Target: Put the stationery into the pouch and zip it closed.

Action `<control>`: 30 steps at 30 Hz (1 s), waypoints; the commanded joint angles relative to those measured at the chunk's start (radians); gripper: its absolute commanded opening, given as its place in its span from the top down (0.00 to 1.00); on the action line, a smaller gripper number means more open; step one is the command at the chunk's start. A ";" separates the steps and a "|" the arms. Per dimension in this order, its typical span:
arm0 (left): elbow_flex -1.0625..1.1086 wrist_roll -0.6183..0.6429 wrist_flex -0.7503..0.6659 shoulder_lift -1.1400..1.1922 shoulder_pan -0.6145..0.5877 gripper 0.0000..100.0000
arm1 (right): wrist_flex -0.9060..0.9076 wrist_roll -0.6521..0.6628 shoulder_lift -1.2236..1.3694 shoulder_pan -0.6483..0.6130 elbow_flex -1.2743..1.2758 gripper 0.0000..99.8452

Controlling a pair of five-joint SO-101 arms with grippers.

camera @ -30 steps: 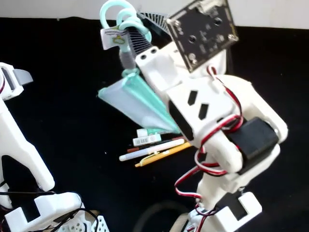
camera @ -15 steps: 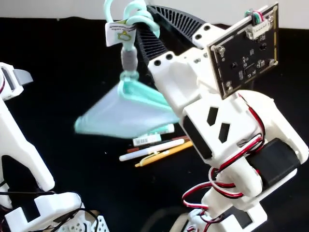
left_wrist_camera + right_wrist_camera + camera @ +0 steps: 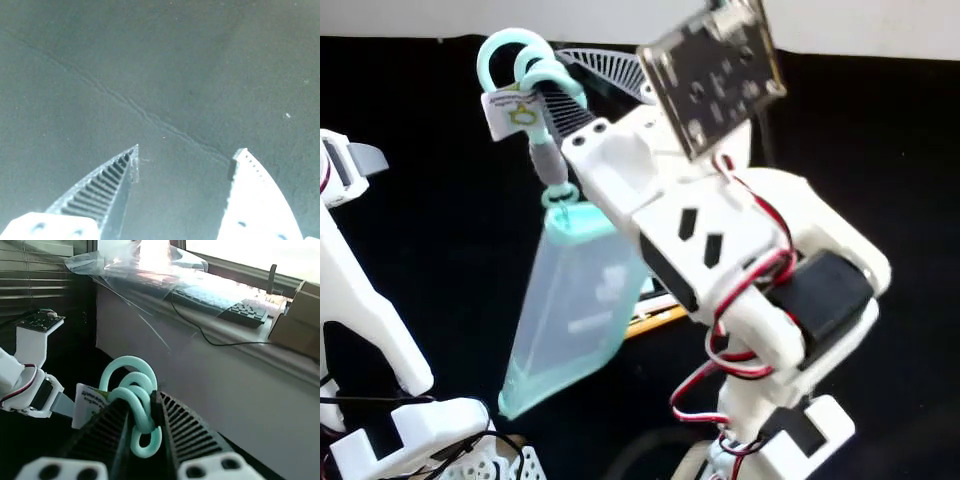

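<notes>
The translucent mint pouch (image 3: 572, 305) hangs upright in the air from its looped mint strap (image 3: 520, 60), with a white paper tag (image 3: 515, 112) beside the loops. My right gripper (image 3: 552, 92) is shut on that strap (image 3: 134, 405), which sits pinched between the black ribbed fingers (image 3: 107, 427). Under the pouch, on the black table, the ends of an orange pen (image 3: 658, 318) and other stationery stick out; the rest is hidden. My left gripper (image 3: 187, 150) stands open over bare black cloth, holding nothing.
The left arm (image 3: 360, 300) stands at the table's left edge, its base (image 3: 410, 435) at the front left. The right arm's body (image 3: 760, 290) fills the middle and right. A wall and a sill with a keyboard (image 3: 220, 302) lie behind the table.
The right arm swung left with the strap. The pouch, lifted and splayed sideways before, now hangs straight down and covers most of the pens.
</notes>
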 commanded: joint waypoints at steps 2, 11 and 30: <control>-0.027 -0.002 0.017 -0.010 0.002 0.69 | 0.056 -0.028 -0.001 -0.012 -0.030 0.99; -0.076 0.000 0.114 -0.094 0.004 0.69 | 0.165 -0.072 -0.018 -0.036 -0.044 0.99; 0.354 0.037 0.121 -0.633 0.239 0.69 | 0.153 -0.094 -0.058 -0.082 -0.133 0.99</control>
